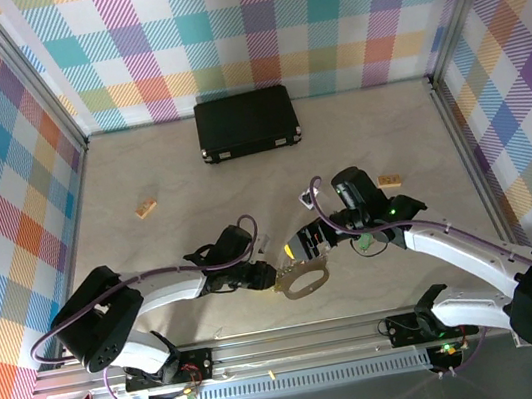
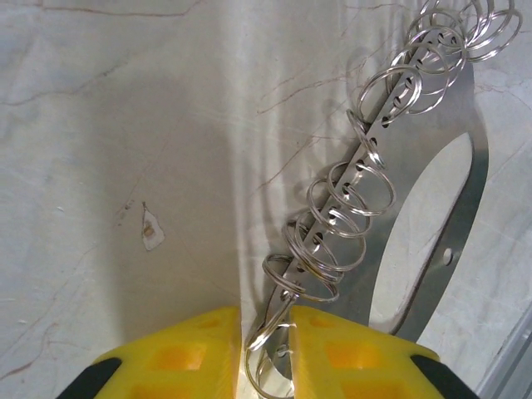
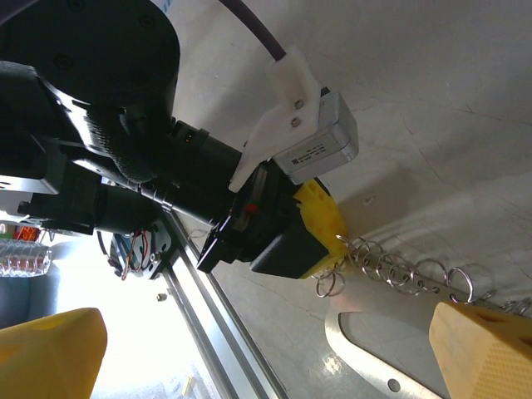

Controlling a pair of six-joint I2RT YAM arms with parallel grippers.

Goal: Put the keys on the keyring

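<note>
The keyring lies on the table near the front edge, a flat silver oval loop with a row of small split rings along one side. My left gripper is closing on the near end of that row, its yellow fingers around the end rings. My right gripper hovers well above and behind the loop; it is wide open with nothing between its fingers. A tiny green piece, apparently the green-headed key, lies beside the right wrist. The silver keys are out of view.
A black rectangular case sits at the back centre. Small wooden blocks lie at the left and right. The aluminium rail runs along the table's near edge, close in front of the keyring. Checked walls enclose the table.
</note>
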